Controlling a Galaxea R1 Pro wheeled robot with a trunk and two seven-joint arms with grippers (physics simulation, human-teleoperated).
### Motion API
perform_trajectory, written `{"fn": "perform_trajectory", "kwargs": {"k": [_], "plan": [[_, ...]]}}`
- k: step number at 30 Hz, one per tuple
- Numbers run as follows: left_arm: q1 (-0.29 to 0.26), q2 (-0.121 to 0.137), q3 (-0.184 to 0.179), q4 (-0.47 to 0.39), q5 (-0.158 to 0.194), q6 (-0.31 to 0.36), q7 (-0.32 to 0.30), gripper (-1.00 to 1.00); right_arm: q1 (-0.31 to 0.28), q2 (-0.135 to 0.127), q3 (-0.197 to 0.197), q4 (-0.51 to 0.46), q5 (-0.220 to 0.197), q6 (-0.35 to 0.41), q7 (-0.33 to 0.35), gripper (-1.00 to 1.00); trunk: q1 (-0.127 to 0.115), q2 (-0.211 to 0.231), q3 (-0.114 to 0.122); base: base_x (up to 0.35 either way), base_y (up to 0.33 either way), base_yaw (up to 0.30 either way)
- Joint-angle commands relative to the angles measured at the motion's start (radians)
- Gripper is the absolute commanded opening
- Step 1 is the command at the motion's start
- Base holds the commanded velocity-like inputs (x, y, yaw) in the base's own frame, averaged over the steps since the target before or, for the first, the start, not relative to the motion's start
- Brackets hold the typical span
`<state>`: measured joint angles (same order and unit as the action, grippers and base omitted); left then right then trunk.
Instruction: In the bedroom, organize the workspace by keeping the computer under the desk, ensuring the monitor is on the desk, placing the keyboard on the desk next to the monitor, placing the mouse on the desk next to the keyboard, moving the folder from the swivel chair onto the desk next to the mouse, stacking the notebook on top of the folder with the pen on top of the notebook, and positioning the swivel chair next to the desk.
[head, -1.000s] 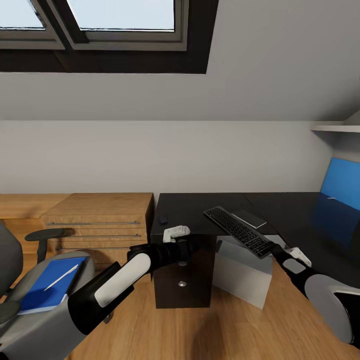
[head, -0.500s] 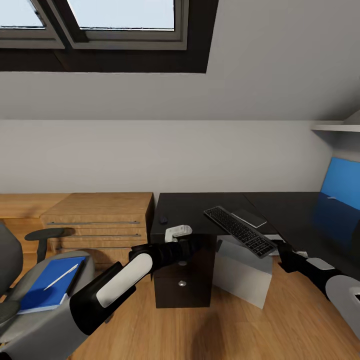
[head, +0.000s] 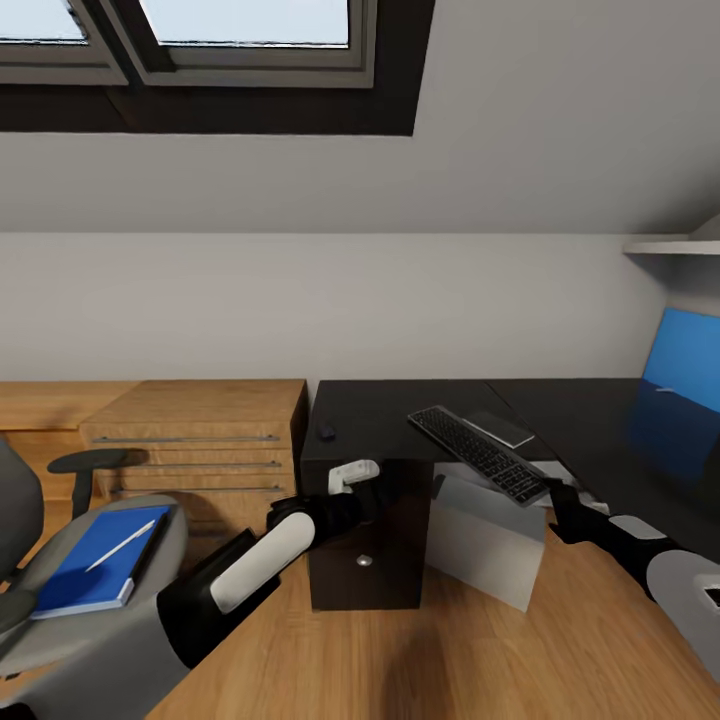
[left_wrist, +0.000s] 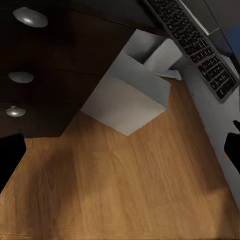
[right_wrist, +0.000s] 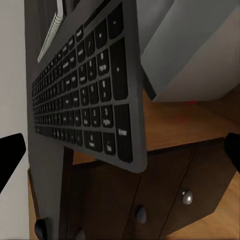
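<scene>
Since a second ago your right pincer (head: 553, 492) has barely moved — it is still at the keyboard's near end, with its fingers spread wide in the right wrist view, dark tips at either edge and the keyboard between them. Your head camera has tipped down a little, so the whole scene sits higher in the picture.

You can see the keyboard lying at the front edge of the desk (head: 400, 410), its near end jutting out over the gap. The right wrist view shows you that overhanging corner (right_wrist: 125, 145) close up, with the drawer knobs (right_wrist: 187, 197) beneath; the head view gives only the slant.

Under it stands the computer (head: 485, 550), light grey — your left wrist view shows it on the plank floor (left_wrist: 125, 190) beside the drawer unit. Your left pincer (head: 352, 474) hangs in front of the drawers, open wide with nothing held.

The mouse (head: 326, 432) rests on the desk's left part. Far left, the swivel chair (head: 150, 540) carries the folder (head: 90, 565) with the pen (head: 120, 545) on it.
</scene>
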<state>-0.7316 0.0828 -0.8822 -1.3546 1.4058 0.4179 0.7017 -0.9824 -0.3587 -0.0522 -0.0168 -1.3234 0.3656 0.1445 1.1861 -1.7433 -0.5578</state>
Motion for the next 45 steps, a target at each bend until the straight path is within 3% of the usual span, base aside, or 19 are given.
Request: {"fn": "perform_trajectory", "kwargs": {"k": [1,2,10,18,35,45], "plan": [[-0.001,-0.002,-0.008,0.022,0.005,-0.001,0.006,1.0,-0.001,0.002,-0.005,0.001,0.004,-0.001,0.003,1.0,0.004,-0.008,-0.004,0.0,0.0,0.0],[-0.001,-0.039,-0.028,0.132,0.0,-0.003,0.004,1.0,-0.001,0.009,-0.005,0.005,0.01,-0.044,0.003,1.0,0.008,-0.015,-0.007,0.0,0.0,0.0],[-0.002,-0.061,-0.046,0.184,-0.002,-0.004,0.002,1.0,-0.001,0.008,-0.004,0.007,0.022,-0.095,0.006,1.0,0.038,-0.071,-0.033,0.0,0.0,0.0],[-0.001,-0.063,-0.055,0.182,-0.002,-0.004,0.004,1.0,-0.001,0.002,-0.003,0.009,0.024,-0.097,0.077,1.0,0.069,-0.127,-0.058,0.0,0.0,0.0],[-0.002,-0.054,-0.067,0.164,-0.003,-0.005,0.005,1.0,0.004,0.001,-0.002,0.009,0.04,-0.096,0.09,1.0,0.134,-0.246,-0.111,0.0,0.0,0.0],[-0.002,-0.044,-0.093,0.167,-0.003,-0.005,0.005,1.0,0.004,0.005,-0.001,0.009,0.066,-0.096,0.091,1.0,0.134,-0.246,-0.111,0.0,0.0,0.0]]}}
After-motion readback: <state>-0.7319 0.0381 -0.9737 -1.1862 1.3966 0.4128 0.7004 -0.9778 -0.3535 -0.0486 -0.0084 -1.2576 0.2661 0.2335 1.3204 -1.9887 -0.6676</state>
